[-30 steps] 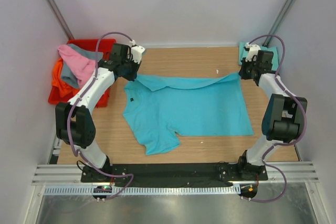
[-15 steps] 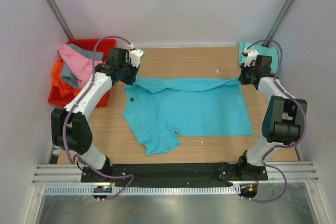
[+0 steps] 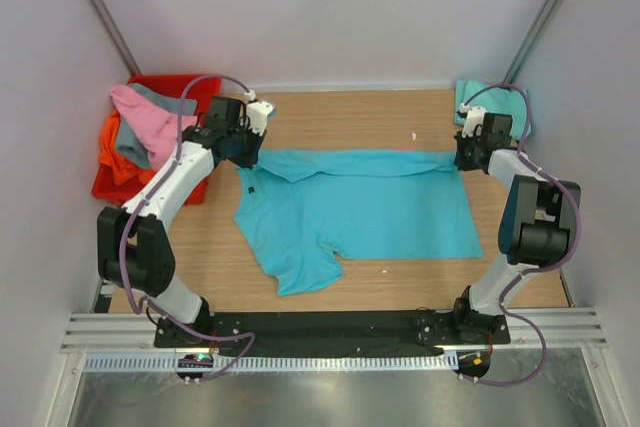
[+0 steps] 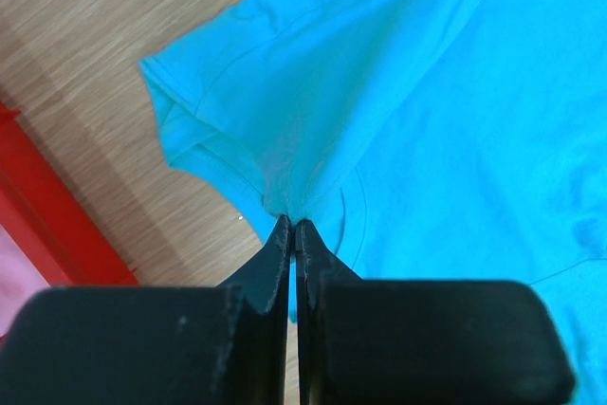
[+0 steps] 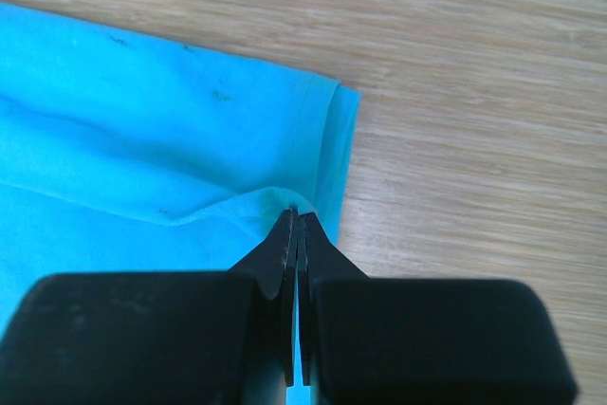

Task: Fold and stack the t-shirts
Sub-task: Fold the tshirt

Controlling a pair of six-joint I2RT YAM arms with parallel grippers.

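Slippage worries me most. My left gripper (image 4: 292,225) is pinched fully closed on a thin fold of the turquoise t-shirt (image 3: 370,207) by its far sleeve, and my right gripper (image 5: 292,215) likewise on the far hem corner, so uneven pulling could free either. The shirt lies spread across the table (image 3: 340,112). Both arms reach forward, wrists apparently low.

Seen from above, the left hand (image 3: 249,151) is hiding its fingertips under its own wrist, and the right hand (image 3: 463,155) is doing likewise. The right arm (image 3: 520,163) is covering part of the mint-teal shirt (image 3: 502,101). The pink shirt (image 3: 140,117) is hiding much of the orange shirt (image 3: 110,147) in the red crate (image 3: 165,82). Both wrist views are cutting off the turquoise shirt (image 4: 455,139)
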